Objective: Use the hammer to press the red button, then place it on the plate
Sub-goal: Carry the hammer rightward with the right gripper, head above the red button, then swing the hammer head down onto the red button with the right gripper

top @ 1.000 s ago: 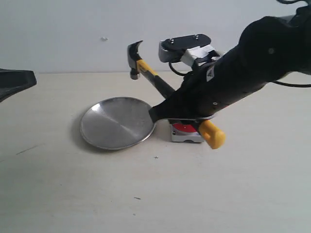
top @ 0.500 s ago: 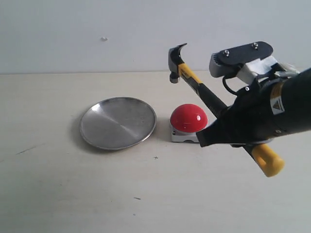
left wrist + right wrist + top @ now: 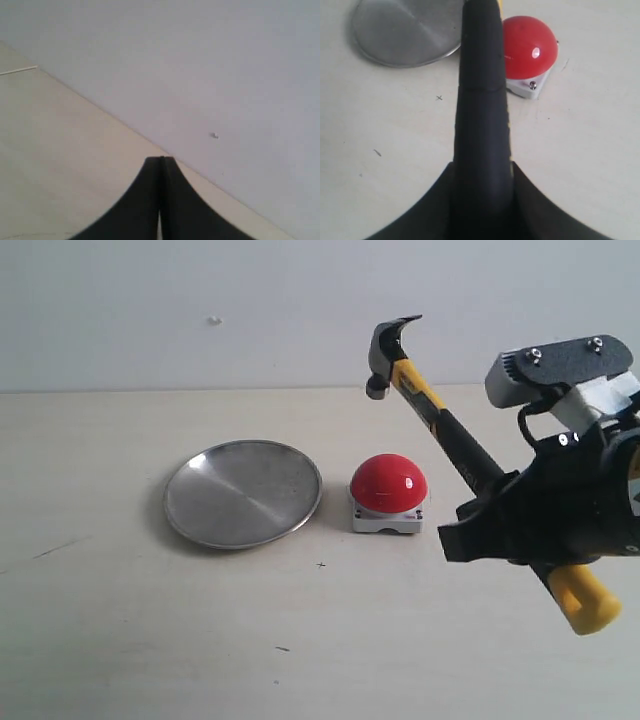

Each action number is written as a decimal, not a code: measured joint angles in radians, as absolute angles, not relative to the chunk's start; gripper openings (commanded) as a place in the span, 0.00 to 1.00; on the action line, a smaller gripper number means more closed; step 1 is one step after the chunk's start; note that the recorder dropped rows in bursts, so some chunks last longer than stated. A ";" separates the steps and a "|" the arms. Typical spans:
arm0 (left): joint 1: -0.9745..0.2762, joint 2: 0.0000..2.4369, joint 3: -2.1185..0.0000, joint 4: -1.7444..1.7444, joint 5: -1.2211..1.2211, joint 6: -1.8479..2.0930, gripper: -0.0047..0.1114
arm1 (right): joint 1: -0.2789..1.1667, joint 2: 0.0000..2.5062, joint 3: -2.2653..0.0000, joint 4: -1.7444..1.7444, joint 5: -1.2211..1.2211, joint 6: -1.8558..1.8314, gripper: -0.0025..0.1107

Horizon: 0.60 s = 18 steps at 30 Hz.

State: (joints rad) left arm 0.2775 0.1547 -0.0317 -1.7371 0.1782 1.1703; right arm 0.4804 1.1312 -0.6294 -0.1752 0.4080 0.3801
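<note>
The small claw hammer with a dark steel head and a black handle with yellow neck and yellow end (image 3: 452, 436) was held clear of the bench, tilted on a diagonal. In the exterior view its head stood at upper centre-right of the frame, against the pale wall (image 3: 200, 300), and its yellow end pointed to the lower right. The head was well apart from the button, directly above it in the picture.

The right tool (image 3: 500, 520) was clamped on the black handle at right of the frame, between the yellow neck and the yellow end. In the right wrist view the handle (image 3: 480, 100) ran out from between the two dark fingers (image 3: 530, 210) of the tool, which pressed on both of its sides.

The large glossy red dome button on a squat light-grey square base (image 3: 389, 483) sat on the light beige bench (image 3: 150, 640) at centre frame, uncovered. The right wrist view showed the dome (image 3: 527, 47) just beside the handle line.

The round shallow brushed-metal silver plate (image 3: 243, 493) lay just beside the button, at centre-left, with nothing on it; its rim was near the grey base but not touching.

The left tool (image 3: 160, 165) appeared only in the left wrist view. Its jaws were pressed together on nothing, with bench and wall behind them.
</note>
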 measured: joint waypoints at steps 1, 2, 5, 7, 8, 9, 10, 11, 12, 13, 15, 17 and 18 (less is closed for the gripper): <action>0.278 0.150 -0.032 -1.737 0.176 1.170 0.04 | 0.480 1.129 -0.605 -0.175 0.401 0.387 0.02; 0.278 0.150 -0.032 -1.737 0.176 1.170 0.04 | 0.480 1.129 -0.593 -0.173 0.406 0.391 0.02; 0.278 0.150 -0.032 -1.737 0.176 1.170 0.04 | 0.480 1.129 -0.584 -0.171 0.430 0.395 0.02; 0.278 0.150 -0.032 -1.737 0.176 1.170 0.04 | 0.480 1.131 -0.584 -0.171 0.447 0.395 0.02; 0.278 0.150 -0.032 -1.737 0.176 1.170 0.04 | 0.480 1.131 -0.584 -0.171 0.458 0.395 0.02; 0.278 0.150 -0.032 -1.737 0.176 1.170 0.04 | 0.480 1.131 -0.584 -0.171 0.468 0.395 0.02; 0.278 0.150 -0.032 -1.737 0.176 1.170 0.04 | 0.480 1.131 -0.584 -0.171 0.478 0.395 0.02; 0.278 0.150 -0.032 -1.737 0.176 1.170 0.04 | 0.480 1.131 -0.584 -0.171 0.482 0.395 0.02; 0.278 0.150 -0.032 -1.737 0.176 1.170 0.04 | 0.480 1.133 -0.584 -0.171 0.485 0.395 0.02; 0.278 0.150 -0.032 -1.737 0.176 1.170 0.04 | 0.480 1.136 -0.584 -0.175 0.485 0.395 0.02; 0.278 0.150 -0.032 -1.737 0.176 1.170 0.04 | 0.480 1.155 -0.584 -0.188 0.487 0.395 0.02; 0.278 0.150 -0.032 -1.737 0.176 1.170 0.04 | 0.473 1.184 -0.584 -0.193 0.489 0.395 0.02; 0.278 0.150 -0.032 -1.737 0.176 1.170 0.04 | 0.467 1.197 -0.584 -0.195 0.486 0.395 0.02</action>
State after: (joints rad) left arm 0.2775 0.1499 -0.0317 -1.7371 0.1764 1.1703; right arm 0.4665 1.1966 -0.5838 -0.1945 0.4863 0.3947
